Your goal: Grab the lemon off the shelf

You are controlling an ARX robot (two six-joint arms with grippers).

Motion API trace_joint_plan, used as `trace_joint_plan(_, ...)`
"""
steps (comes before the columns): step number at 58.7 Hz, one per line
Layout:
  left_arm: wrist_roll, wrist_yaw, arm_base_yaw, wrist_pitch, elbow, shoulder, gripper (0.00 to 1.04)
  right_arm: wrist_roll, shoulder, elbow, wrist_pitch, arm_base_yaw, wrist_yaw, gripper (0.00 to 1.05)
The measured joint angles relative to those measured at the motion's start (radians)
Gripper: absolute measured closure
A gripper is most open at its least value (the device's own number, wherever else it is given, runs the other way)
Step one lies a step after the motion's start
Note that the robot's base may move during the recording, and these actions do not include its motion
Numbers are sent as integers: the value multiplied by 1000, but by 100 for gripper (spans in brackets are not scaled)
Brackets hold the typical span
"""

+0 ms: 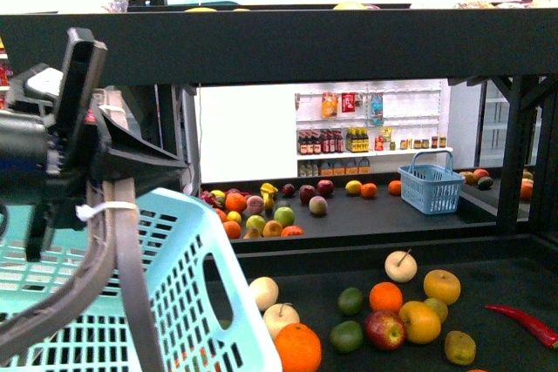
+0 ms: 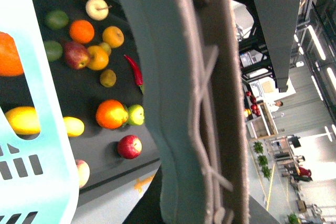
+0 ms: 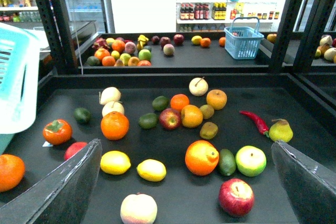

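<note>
Two yellow lemons (image 3: 151, 170) (image 3: 115, 162) lie side by side on the dark tier (image 3: 173, 211) of the black shelf, shown in the right wrist view. My right gripper (image 3: 186, 143) hovers above the tier, open and empty, its fingers (image 3: 63, 187) wide apart with the lemons between them, nearer one finger. In the left wrist view a lemon (image 2: 73, 126) shows beside the basket wall. My left gripper (image 1: 91, 206) is shut on the grey basket handle (image 1: 131, 285) and holds the light blue basket (image 1: 183, 294) at the front left. The handle (image 2: 184, 103) crosses the middle of the left wrist view.
Many fruits lie around the lemons: a big orange (image 3: 201, 157), a red apple (image 3: 235, 196), a green apple (image 3: 250, 160), a peach (image 3: 138, 208), a red chili (image 3: 255, 121). The shelf's upper tier (image 1: 305, 45) crosses overhead. A second blue basket (image 1: 431, 185) stands on the far rack.
</note>
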Motion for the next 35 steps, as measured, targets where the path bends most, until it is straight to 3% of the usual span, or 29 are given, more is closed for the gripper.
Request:
trace_joint_plan(13,-60,-32,-85,135,0,87,98,0,0,0,0,0,0,7)
trace_joint_plan(35,-121,-99,-184,220,4,177,98,0,0,0,0,0,0,7)
